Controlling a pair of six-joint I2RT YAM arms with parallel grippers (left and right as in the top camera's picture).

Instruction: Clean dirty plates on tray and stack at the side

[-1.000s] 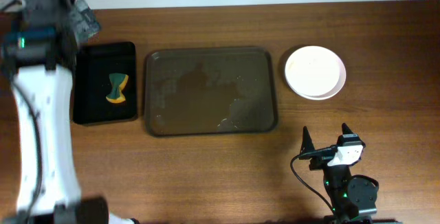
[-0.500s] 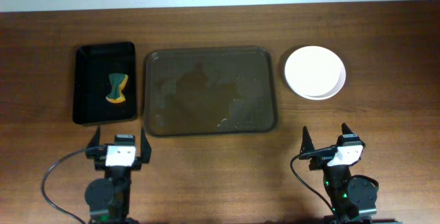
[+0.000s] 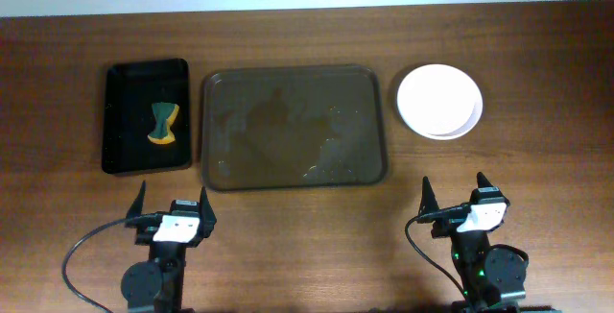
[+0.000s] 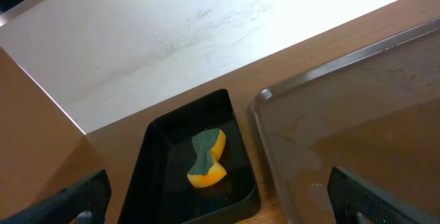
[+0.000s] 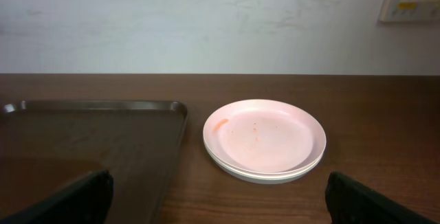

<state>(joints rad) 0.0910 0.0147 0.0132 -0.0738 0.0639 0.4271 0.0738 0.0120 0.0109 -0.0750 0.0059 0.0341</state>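
The white plates point(image 3: 439, 101) sit stacked on the table to the right of the dark brown tray point(image 3: 293, 128); in the right wrist view the stack point(image 5: 265, 140) shows faint orange specks on the top plate. The tray holds no plates and looks wet and glossy; it also shows in the left wrist view point(image 4: 364, 128) and the right wrist view point(image 5: 89, 141). My left gripper point(image 3: 173, 209) is open and empty near the table's front, below the tray's left corner. My right gripper point(image 3: 457, 204) is open and empty near the front, below the plates.
A small black tray point(image 3: 146, 116) with a yellow-and-green sponge point(image 3: 163, 124) stands left of the brown tray; the sponge also shows in the left wrist view point(image 4: 207, 159). A pale wall runs behind the table's far edge.
The left arm has come down from the far left of the table to rest near the front edge, its gripper open. The right arm, plates and trays have not moved.
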